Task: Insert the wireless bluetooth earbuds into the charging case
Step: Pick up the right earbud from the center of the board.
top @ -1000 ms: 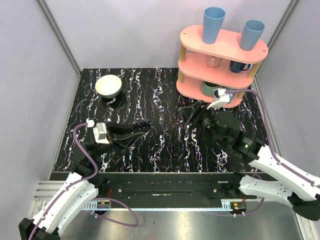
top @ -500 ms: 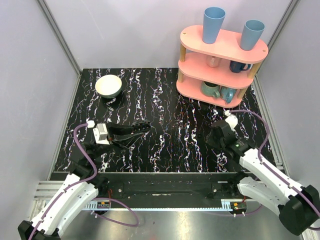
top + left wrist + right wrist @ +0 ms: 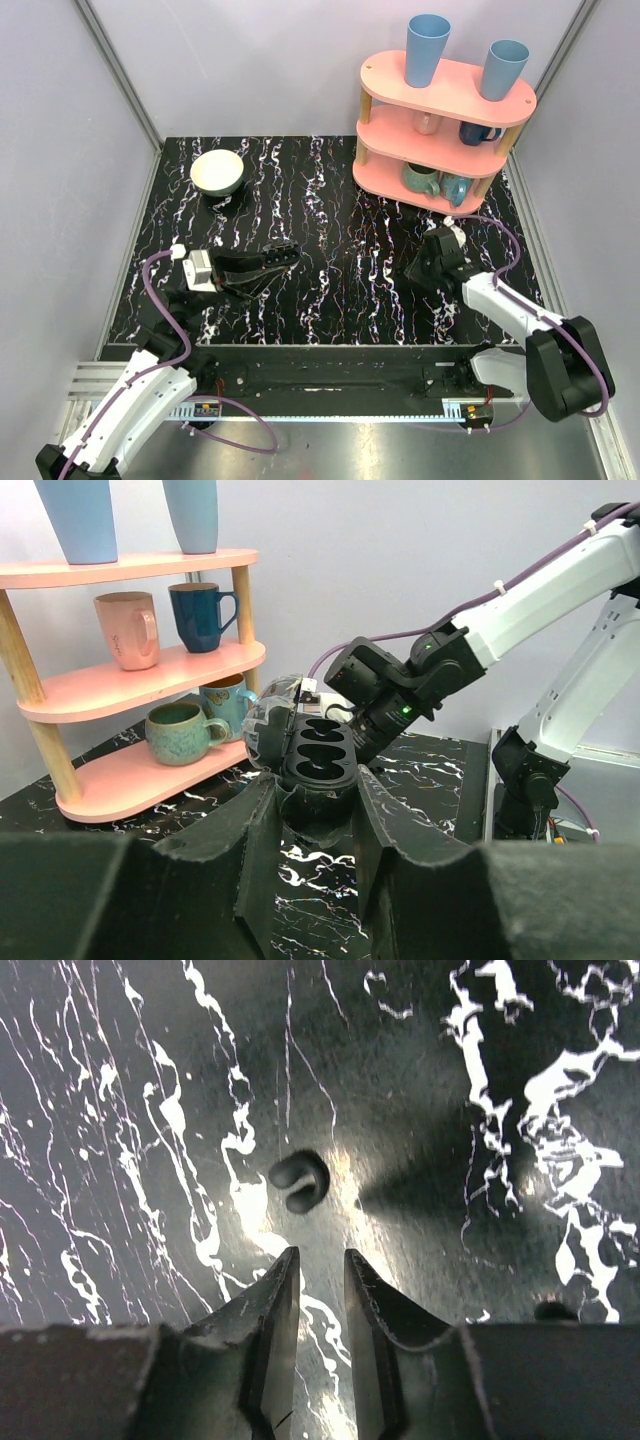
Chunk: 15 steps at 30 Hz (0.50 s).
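Hold the open charging case [image 3: 320, 748] steady in the left tool [image 3: 315, 805], clamped around it, wells up. Ease the right tool [image 3: 320, 1260], narrowly parted and empty, over the earbud [image 3: 298, 1180] lying on the tabletop [image 3: 120, 1210] just past its tips; centre before pinching, probably slippery.

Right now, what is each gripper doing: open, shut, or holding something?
Left gripper: shut on the case.
Right gripper: slightly open, empty.
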Motion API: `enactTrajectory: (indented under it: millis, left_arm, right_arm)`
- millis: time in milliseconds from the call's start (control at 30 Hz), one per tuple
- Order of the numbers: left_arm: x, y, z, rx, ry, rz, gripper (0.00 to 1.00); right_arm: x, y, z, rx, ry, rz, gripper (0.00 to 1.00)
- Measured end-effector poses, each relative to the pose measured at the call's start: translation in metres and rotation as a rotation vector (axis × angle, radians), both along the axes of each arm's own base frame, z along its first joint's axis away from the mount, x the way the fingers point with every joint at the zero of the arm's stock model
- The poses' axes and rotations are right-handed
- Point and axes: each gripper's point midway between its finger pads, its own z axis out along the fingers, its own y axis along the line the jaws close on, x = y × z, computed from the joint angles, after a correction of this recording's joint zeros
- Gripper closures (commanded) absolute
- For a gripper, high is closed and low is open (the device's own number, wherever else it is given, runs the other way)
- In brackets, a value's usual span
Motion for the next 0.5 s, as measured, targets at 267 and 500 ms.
enactTrajectory:
  millis: [267, 500]
  left_arm:
    - [0.0, 0.0, 0.0, 0.0, 0.001, 0.0, 1.0]
    - [0.0, 0.0, 0.0, 0.0, 0.001, 0.0, 1.0]
  right_arm:
    - [0.026, -0.001, 0.003, 0.014, -0.012, 0.007, 0.69]
    - [0.03, -0.003, -0.009, 0.01, 0.021, 0.016, 0.7]
